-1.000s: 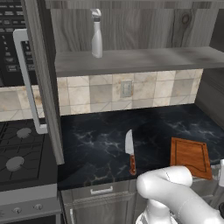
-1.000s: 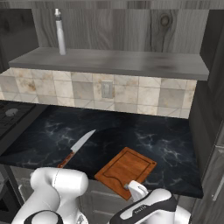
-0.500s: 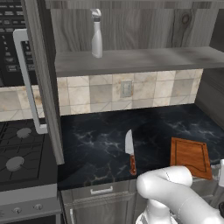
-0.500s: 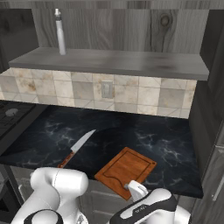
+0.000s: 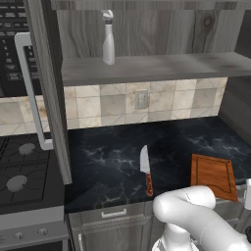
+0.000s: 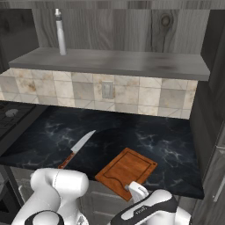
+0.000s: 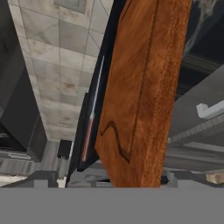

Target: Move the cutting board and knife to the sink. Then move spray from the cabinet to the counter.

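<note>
Nothing has shifted in the last second: the cutting board (image 6: 126,172) and knife (image 5: 145,169) still lie on the surface (image 5: 112,162), the gripper (image 7: 109,177) wide open at the board's edge, nothing grasped yet.

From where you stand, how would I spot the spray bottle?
Look at the open grey cabinet above the tiled wall. On its shelf, toward the left end, stands the spray: slim, pale grey-white, upright, with a trigger nozzle, and alone on that shelf.
</note>
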Available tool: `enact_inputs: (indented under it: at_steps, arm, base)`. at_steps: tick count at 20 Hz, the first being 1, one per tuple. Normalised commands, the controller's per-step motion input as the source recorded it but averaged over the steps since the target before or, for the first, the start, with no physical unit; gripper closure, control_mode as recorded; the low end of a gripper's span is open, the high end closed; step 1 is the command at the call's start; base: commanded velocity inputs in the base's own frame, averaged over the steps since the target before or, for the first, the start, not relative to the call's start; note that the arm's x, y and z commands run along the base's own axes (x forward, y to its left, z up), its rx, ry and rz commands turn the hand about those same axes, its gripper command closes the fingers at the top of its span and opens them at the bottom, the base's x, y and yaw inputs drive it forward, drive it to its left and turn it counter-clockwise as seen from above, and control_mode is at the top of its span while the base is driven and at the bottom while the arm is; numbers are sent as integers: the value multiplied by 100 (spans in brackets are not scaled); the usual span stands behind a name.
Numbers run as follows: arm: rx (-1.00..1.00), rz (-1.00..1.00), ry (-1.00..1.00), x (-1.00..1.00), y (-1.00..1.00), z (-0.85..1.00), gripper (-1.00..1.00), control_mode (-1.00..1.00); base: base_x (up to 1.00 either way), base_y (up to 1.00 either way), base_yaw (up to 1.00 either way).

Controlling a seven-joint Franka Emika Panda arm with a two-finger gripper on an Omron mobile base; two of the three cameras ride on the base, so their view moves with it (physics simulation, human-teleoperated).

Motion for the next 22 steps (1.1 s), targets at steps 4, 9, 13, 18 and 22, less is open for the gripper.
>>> enact_inputs:
  at_steps: [4, 9, 13, 18, 22]
  arm:
    - [2, 0, 0, 2, 1, -8, -100, -100]
    - [4, 0, 0, 4, 3, -5, -100, -100]
    - [7, 1, 0, 5, 0, -3, -100, -100]
    - [7, 1, 0, 5, 0, 0, -100, -100]
    - [4, 1, 0, 2, 3, 0, -100, -100]
  base:
    - [0, 0, 0]
    - [0, 0, 0]
    - [0, 0, 0]
    - [0, 0, 0]
    - [0, 0, 0]
